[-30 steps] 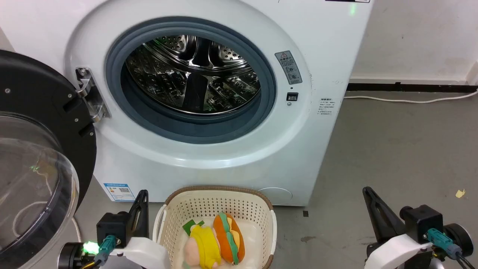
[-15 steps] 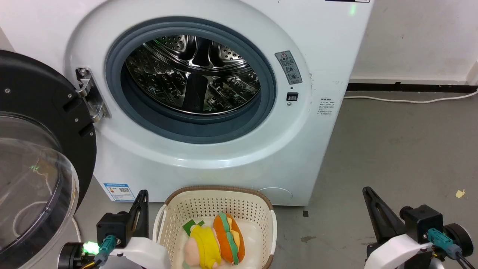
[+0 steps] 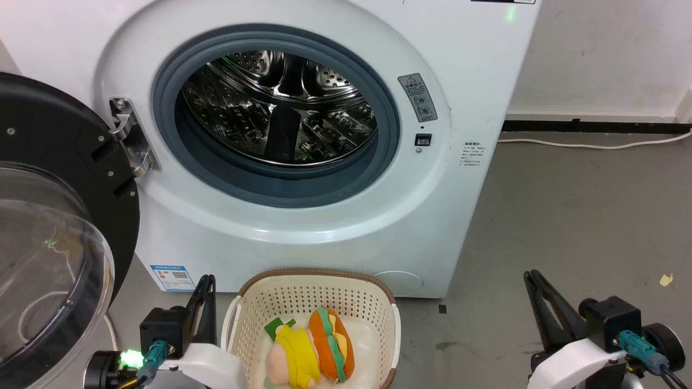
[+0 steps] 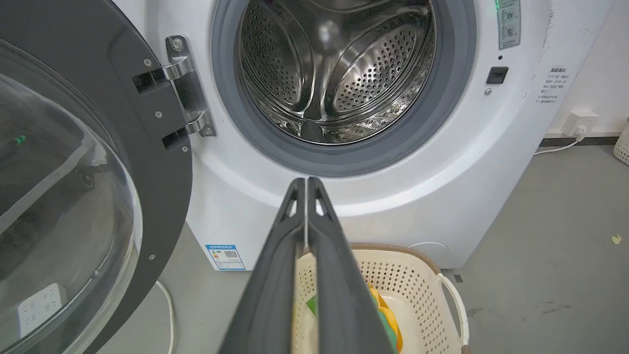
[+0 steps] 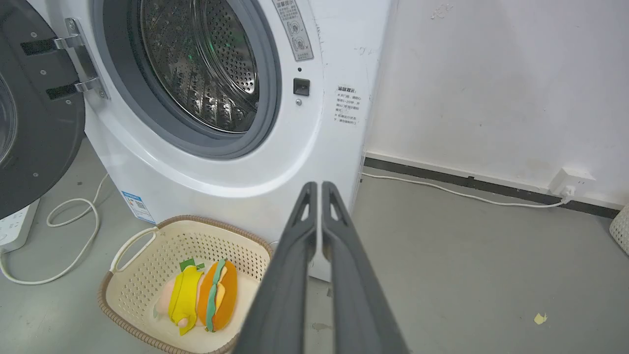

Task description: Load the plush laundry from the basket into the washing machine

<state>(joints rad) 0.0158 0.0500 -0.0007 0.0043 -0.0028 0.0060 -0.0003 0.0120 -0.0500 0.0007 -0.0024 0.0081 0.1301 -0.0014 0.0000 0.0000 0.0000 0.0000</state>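
Note:
The cream basket [image 3: 313, 274] stands on the floor in front of the white washing machine [image 3: 432, 216], whose steel drum [image 3: 281, 108] is open. In the basket lie the orange bun toy [image 3: 331, 346] and, to its left, the peach-pink figure in yellow [image 3: 294, 356]; the right wrist view shows the bun [image 5: 221, 295] and figure [image 5: 184, 297] side by side. My left gripper [image 3: 208, 278] stands just left of the basket, shut and holding nothing [image 4: 305, 179]. My right gripper [image 3: 532, 274] is well to the right over bare floor, fingers slightly apart [image 5: 318, 184], holding nothing.
The black-framed bubble door [image 3: 48, 243] hangs open at the left, close to my left arm. A white cable [image 5: 49, 221] and a power strip [image 5: 14, 226] lie on the floor under the door. Another cable [image 3: 594, 145] runs along the wall at right.
The right gripper's fingers have parted a little; before, they stood as one closed wedge. Nothing else has moved.

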